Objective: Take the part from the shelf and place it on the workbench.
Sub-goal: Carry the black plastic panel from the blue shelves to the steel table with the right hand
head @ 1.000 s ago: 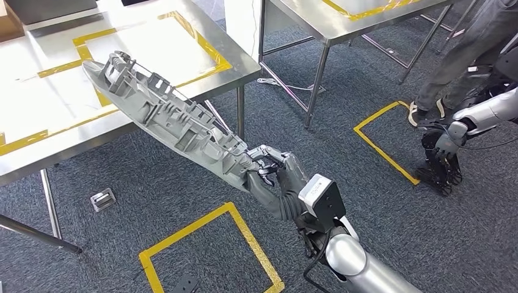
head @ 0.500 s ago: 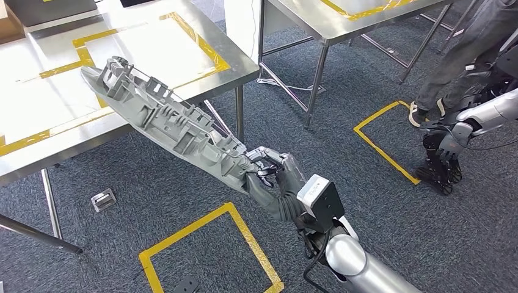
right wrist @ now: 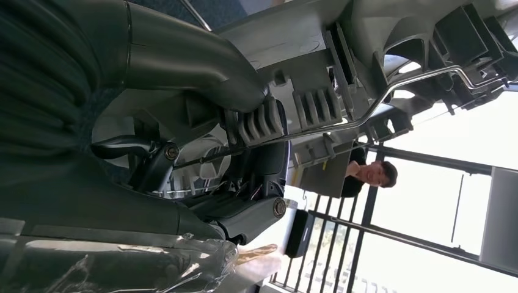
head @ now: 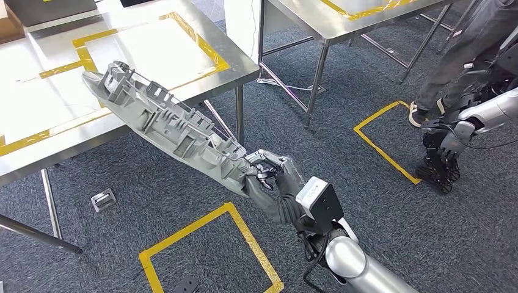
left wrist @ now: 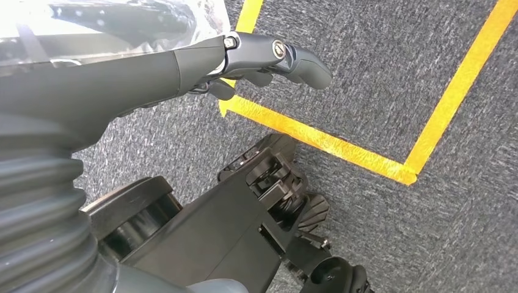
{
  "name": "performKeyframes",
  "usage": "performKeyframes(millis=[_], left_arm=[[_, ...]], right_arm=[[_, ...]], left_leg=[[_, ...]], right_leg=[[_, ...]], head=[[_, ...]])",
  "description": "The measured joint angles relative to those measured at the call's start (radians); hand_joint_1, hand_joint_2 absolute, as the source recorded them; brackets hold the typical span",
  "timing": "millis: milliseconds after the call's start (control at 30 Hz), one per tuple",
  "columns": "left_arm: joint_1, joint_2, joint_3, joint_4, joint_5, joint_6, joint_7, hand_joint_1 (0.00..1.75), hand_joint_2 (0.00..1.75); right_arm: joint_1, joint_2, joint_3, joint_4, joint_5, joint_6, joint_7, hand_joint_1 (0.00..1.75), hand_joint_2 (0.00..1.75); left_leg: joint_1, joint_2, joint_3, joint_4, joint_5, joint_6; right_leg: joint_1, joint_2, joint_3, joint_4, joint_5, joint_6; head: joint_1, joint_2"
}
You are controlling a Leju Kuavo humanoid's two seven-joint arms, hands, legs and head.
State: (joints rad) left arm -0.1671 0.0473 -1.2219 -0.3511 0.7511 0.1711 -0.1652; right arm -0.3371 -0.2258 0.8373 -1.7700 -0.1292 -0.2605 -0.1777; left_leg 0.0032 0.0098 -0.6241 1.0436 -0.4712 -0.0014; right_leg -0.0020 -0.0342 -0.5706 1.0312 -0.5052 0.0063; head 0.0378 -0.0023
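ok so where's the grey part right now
In the head view the grey part is held at its near end by the right hand, left of centre, its far end reaching over the front edge of the steel workbench.

no readable text, labels or signs

In the head view, the bench fills the upper left of the frame, and a second bench stands at the upper centre. The part runs diagonally from over the first bench's front edge down toward the centre, where the right robot hand grips its lower end. A taped square lies on the floor at lower centre, below the part. At the right edge another robot's hand hangs beside a person's legs.
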Motion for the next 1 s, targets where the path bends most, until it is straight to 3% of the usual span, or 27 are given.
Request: performKeyframes(millis=[500, 633, 700, 767, 833, 867, 900, 933, 1000], left_arm=[[0.0, 0.0, 0.0, -0.002, 0.008, 0.0, -0.006, 0.0, 1.75], [0.001, 0.001, 0.0, -0.002, 0.009, 0.0, -0.006, 0.0, 1.75], [0.001, 0.002, 0.0, -0.002, 0.01, 0.0, -0.006, 0.0, 1.75], [-0.001, 0.002, 0.0, -0.002, 0.01, 0.0, -0.005, 0.0, 1.75], [-0.003, 0.003, 0.0, -0.002, 0.01, 0.0, -0.004, 0.0, 1.75], [-0.004, 0.003, 0.0, -0.002, 0.01, 0.0, -0.004, 0.0, 1.75], [-0.003, 0.003, 0.0, -0.002, 0.01, 0.0, -0.004, 0.0, 1.75], [-0.004, 0.003, 0.0, -0.002, 0.01, 0.0, -0.003, 0.0, 1.75], [-0.005, 0.003, 0.0, -0.002, 0.01, 0.0, -0.003, 0.0, 1.75]], right_arm=[[0.0, 0.0, 0.0, 0.0, 0.008, -0.003, 0.01, 1.75, 1.75], [0.0, 0.0, 0.0, 0.0, 0.008, -0.004, 0.011, 1.75, 1.75], [-0.001, 0.0, 0.0, 0.0, 0.008, -0.004, 0.011, 1.75, 1.75], [-0.001, 0.0, -0.001, 0.0, 0.008, -0.004, 0.01, 1.75, 1.75], [0.001, 0.0, -0.001, 0.0, 0.008, -0.004, 0.009, 1.75, 1.75], [0.002, -0.001, -0.001, 0.001, 0.008, -0.004, 0.009, 1.75, 1.75], [0.003, -0.001, -0.001, 0.002, 0.008, -0.004, 0.009, 1.75, 1.75], [0.003, -0.001, -0.001, 0.003, 0.008, -0.004, 0.009, 1.75, 1.75], [0.003, -0.002, -0.001, 0.004, 0.007, -0.004, 0.008, 1.75, 1.75]], left_leg=[[0.0, 0.0, 0.0, 0.0, 0.0, 0.0], [-0.005, -0.001, 0.0, 0.001, -0.004, 0.009], [0.001, -0.002, 0.011, -0.015, 0.001, 0.015], [0.006, -0.002, 0.023, -0.028, 0.005, 0.02], [0.007, -0.003, 0.027, -0.029, 0.002, 0.021], [0.007, -0.005, 0.029, -0.028, -0.001, 0.019], [0.007, -0.007, 0.033, -0.028, -0.005, 0.016], [0.009, -0.01, 0.037, -0.026, -0.01, 0.011], [0.013, -0.017, 0.045, -0.018, -0.023, -0.002]], right_leg=[[0.0, 0.0, 0.0, 0.0, 0.0, 0.0], [-0.004, -0.002, 0.003, -0.008, 0.002, 0.007], [-0.005, 0.005, 0.002, 0.001, -0.005, 0.012], [-0.007, 0.02, -0.032, 0.073, -0.043, 0.016], [-0.01, 0.027, -0.106, 0.204, -0.092, 0.02], [-0.012, 0.028, -0.137, 0.252, -0.1, 0.022], [-0.015, 0.028, -0.153, 0.267, -0.088, 0.025], [-0.018, 0.028, -0.149, 0.241, -0.056, 0.027], [-0.025, 0.03, -0.105, 0.125, 0.022, 0.033]], head=[[0.0, 0.0], [-0.001, 0.0], [0.0, 0.0], [0.002, 0.0], [0.005, 0.0], [0.005, 0.0], [0.006, 0.0], [0.006, 0.0], [0.006, 0.0]])
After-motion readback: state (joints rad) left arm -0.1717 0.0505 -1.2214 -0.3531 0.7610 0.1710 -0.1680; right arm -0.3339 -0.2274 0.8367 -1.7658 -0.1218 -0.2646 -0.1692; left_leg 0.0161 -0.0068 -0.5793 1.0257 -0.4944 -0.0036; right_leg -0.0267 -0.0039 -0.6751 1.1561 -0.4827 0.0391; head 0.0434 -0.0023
